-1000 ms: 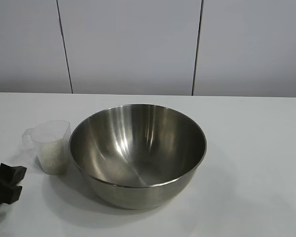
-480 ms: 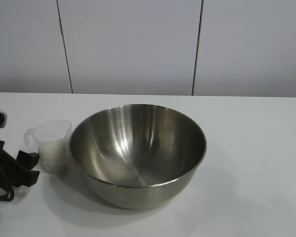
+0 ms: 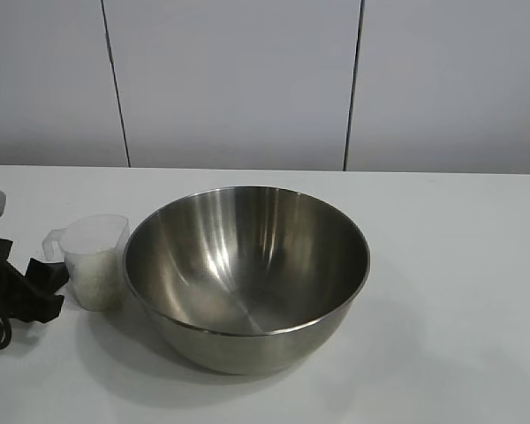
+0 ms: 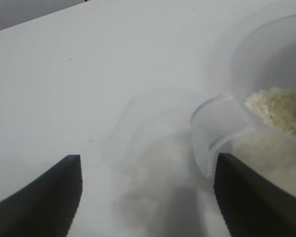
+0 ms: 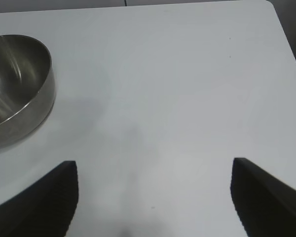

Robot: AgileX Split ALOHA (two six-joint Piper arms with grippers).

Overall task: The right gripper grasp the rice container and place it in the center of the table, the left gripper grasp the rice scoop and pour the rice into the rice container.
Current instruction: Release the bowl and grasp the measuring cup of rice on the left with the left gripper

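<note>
Black wedge-fingered left gripper [image 3: 44, 287] waits with fingers wide apart just beside the small clear plastic rice scoop [image 3: 94, 261]. It should slide around the cup and squeeze gently, keeping it upright. Farther along sits the big shiny steel bowl [image 3: 247, 274], mid-table. Most of that arm is cut off.
</note>
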